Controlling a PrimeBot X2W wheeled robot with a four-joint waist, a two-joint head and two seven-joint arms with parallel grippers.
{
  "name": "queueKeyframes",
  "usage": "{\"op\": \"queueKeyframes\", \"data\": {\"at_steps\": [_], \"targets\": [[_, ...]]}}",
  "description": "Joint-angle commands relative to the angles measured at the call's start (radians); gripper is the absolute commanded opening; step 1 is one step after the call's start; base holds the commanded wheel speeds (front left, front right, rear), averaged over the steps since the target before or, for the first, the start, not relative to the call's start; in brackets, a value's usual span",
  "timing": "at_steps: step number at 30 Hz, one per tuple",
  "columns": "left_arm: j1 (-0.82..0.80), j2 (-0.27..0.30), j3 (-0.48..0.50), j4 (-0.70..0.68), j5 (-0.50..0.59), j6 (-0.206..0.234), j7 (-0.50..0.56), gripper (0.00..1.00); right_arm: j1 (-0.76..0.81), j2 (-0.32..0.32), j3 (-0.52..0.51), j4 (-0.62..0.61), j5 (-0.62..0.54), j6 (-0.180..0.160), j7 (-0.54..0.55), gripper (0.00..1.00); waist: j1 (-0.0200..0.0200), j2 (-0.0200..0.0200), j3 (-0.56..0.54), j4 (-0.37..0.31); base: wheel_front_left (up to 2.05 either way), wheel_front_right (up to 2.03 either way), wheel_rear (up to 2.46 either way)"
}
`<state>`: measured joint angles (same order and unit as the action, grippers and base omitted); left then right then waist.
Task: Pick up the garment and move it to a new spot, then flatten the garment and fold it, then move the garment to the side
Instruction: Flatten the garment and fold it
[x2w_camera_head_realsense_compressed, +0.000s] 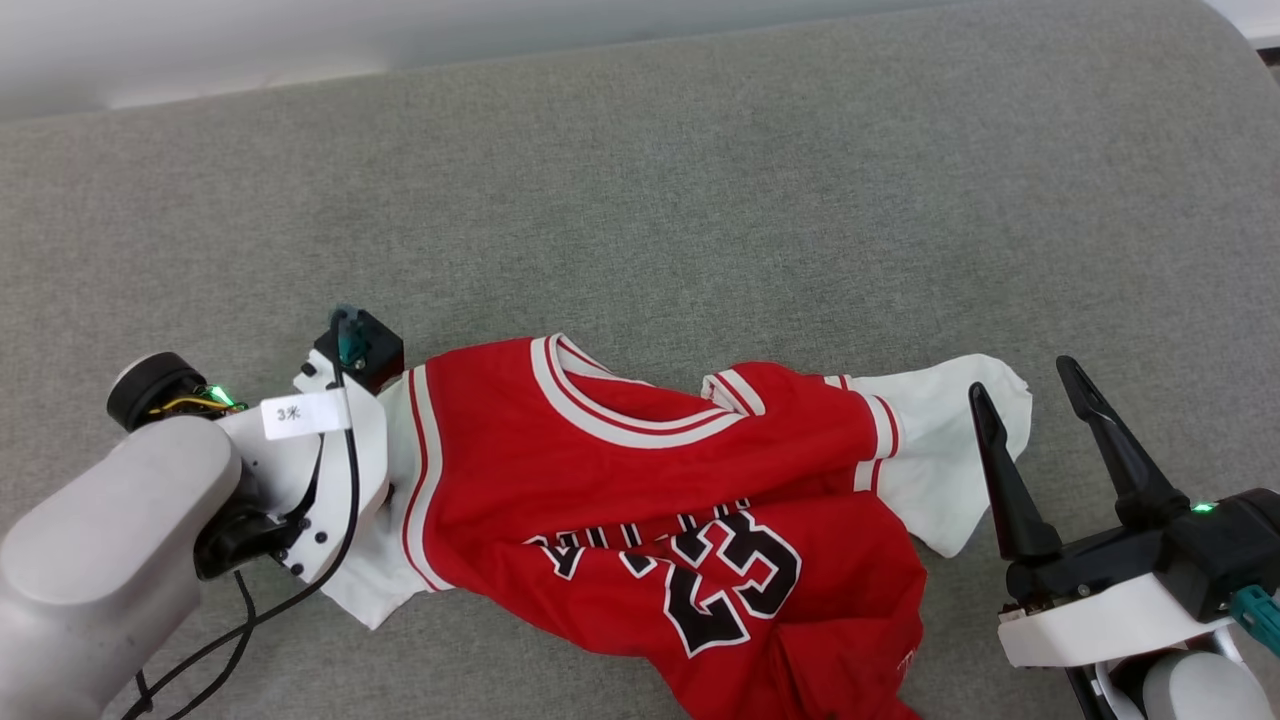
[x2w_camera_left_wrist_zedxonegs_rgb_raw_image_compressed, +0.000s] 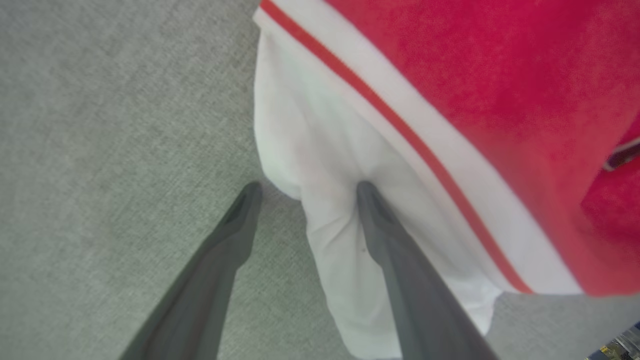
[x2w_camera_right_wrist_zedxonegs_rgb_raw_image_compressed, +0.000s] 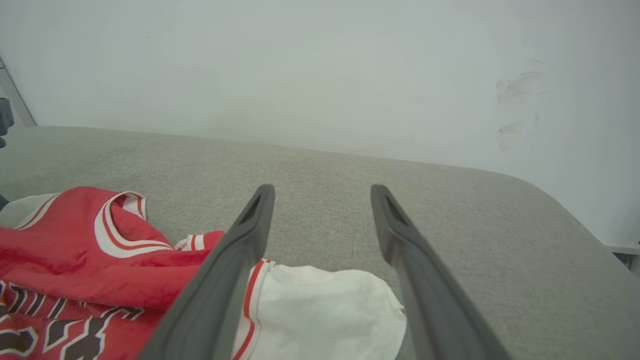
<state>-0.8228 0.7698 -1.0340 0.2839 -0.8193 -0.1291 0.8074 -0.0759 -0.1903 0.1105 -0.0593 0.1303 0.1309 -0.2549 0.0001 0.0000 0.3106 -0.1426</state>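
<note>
A red basketball jersey with white short sleeves, striped trim and black "23" lettering (x2w_camera_head_realsense_compressed: 640, 470) lies crumpled across the lower middle of the head view, on a grey fabric-covered surface (x2w_camera_head_realsense_compressed: 640, 200). Its hem runs off the bottom edge.

The left pincer (x2w_camera_left_wrist_zedxonegs_rgb_raw_image_compressed: 308, 187) is spread wide at the jersey's white sleeve (x2w_camera_left_wrist_zedxonegs_rgb_raw_image_compressed: 310, 150). In the left wrist view, one dark finger rests on the grey surface just beside the sleeve's edge, while the other presses a dimple into the white cloth. Nothing is pinched yet.

The right pincer (x2w_camera_head_realsense_compressed: 1023, 380), at the lower right of the head view, is also spread and holds nothing. It points over the other white sleeve (x2w_camera_head_realsense_compressed: 940, 470); whether it touches the cloth cannot be told.

The step in hand looks like flattening the jersey. To do it well, the left fingers should probably close so that both layers of the sleeve edge are caught. The right pincer can likely stay still and open while the left arm alone pulls its sleeve to the left.
</note>
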Motion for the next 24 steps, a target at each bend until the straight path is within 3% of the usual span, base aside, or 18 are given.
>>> {"op": "queueKeyframes", "data": {"at_steps": [1,17,24], "targets": [[0.028,-0.014,-0.045,0.031,-0.004,0.000,-0.028,0.00,-0.002,0.003,-0.005,0.006,-0.007,0.000,-0.006,1.00,-0.0001,0.0000,-0.009,0.006,0.00,0.00,0.00],[-0.110,0.085,-0.002,0.084,0.033,0.017,-0.257,0.00,0.025,0.008,-0.015,0.004,-0.006,0.000,-0.010,1.00,-0.0001,0.0000,-0.058,0.052,0.00,0.00,0.00],[-0.039,0.036,-0.004,0.219,0.006,0.043,-0.322,0.00,-0.004,0.010,-0.004,0.011,-0.013,0.000,-0.010,1.00,-0.0001,0.0000,-0.025,0.028,0.00,0.00,0.00]]}}
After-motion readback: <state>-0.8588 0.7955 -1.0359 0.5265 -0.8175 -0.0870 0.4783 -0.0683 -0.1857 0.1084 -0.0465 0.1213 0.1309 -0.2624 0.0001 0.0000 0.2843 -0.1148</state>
